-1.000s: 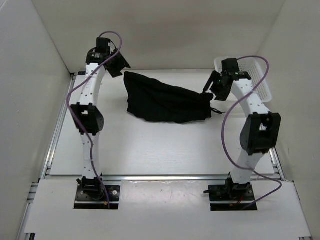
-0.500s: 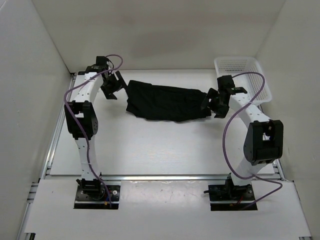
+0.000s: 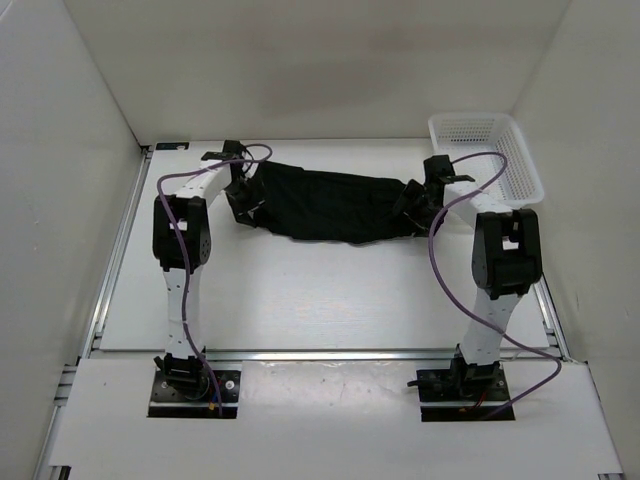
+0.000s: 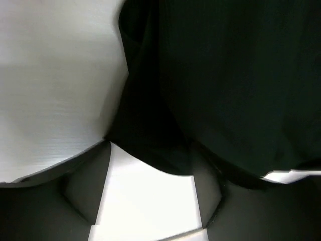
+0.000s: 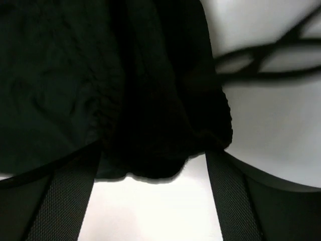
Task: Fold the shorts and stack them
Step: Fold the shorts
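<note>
Both arms had lowered, and the shorts [image 3: 330, 205] lay flat at the far side; left gripper [image 3: 242, 197] and right gripper [image 3: 411, 205] rested with jaws apart at either end.

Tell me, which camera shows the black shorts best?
The top view: the whole shorts lie stretched out on the table. The left wrist view shows only a broad stretch of the dark fabric; the right wrist view shows a gathered end and the blurred drawstring.
</note>
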